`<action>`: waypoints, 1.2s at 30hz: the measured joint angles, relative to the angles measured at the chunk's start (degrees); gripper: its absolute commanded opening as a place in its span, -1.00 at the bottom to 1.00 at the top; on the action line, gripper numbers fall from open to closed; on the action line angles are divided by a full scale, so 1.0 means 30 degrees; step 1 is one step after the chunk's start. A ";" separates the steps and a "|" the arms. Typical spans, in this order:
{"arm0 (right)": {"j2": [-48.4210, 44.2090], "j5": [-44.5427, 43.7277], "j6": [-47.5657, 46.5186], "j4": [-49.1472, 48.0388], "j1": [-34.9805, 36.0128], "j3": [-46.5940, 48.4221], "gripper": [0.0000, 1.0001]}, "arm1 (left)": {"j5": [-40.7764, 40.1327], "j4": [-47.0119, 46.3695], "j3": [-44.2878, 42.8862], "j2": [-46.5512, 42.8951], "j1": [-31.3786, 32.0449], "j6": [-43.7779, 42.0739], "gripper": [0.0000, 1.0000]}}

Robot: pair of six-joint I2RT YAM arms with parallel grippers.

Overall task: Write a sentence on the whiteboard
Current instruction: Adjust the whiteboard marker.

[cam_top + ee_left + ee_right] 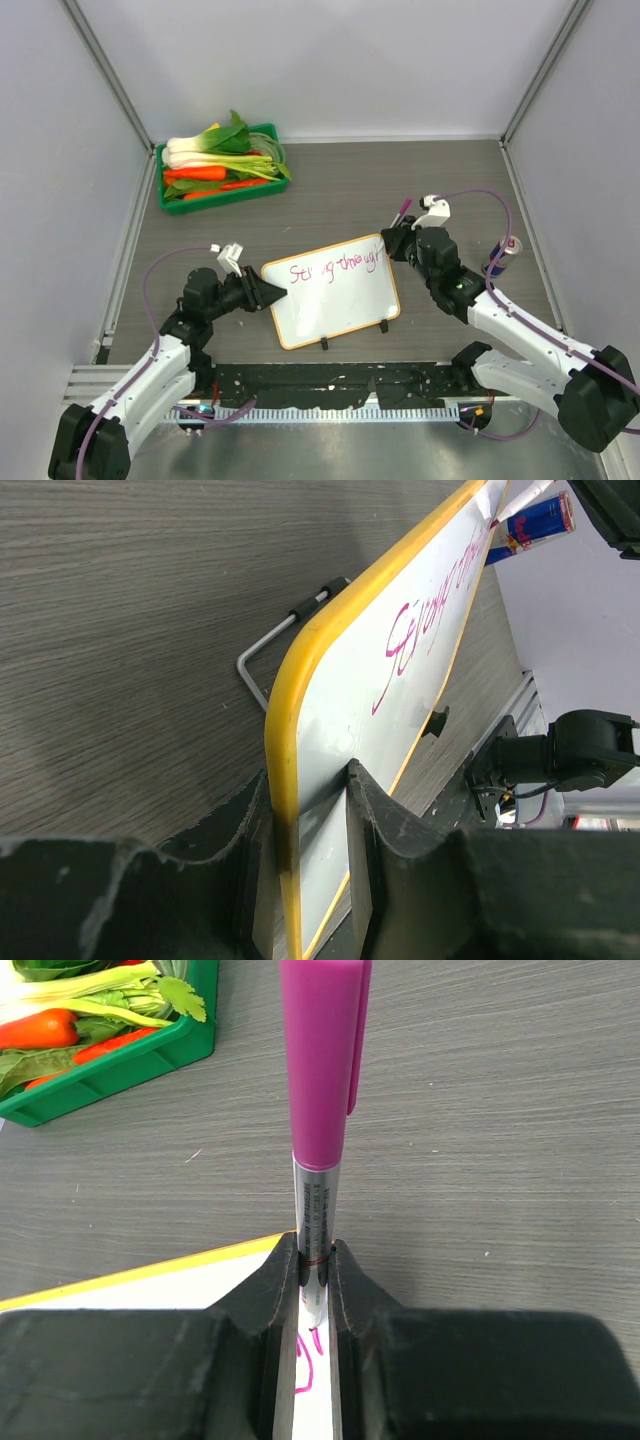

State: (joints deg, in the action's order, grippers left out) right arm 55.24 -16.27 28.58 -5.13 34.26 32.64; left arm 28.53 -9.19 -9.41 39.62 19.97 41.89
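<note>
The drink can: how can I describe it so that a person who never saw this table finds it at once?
Look at the grey table and go to its right side, beside the right arm. A slim can stands there alone. It is the only blue and silver thing with red print; the whiteboard is flat and white.

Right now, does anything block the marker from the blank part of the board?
Nothing visible. The marker, shut in the right jaws, is at the far right corner of the board; the left jaws clamp only its left edge.
</note>
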 measured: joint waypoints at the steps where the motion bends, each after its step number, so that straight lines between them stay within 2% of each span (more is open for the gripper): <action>1: 0.0015 -0.0044 -0.0007 0.0000 0.0000 0.0015 -0.99 | 0.0000 -0.0007 0.0000 0.0000 0.0000 0.0000 -1.00; 18: -0.0095 -0.0882 -0.0291 0.0255 0.0000 0.0291 -0.99 | 0.0007 -0.0007 0.0000 0.0000 0.0000 -0.0007 -1.00; 36: -0.1596 -0.0532 -0.0138 0.0925 -0.0066 -0.0998 -0.99 | 0.0015 -0.0015 0.0000 0.0000 0.0000 -0.0015 -1.00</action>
State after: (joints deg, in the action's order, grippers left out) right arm 50.46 -17.87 28.16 -2.35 34.06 29.65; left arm 28.58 -9.23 -9.41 39.62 19.97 41.85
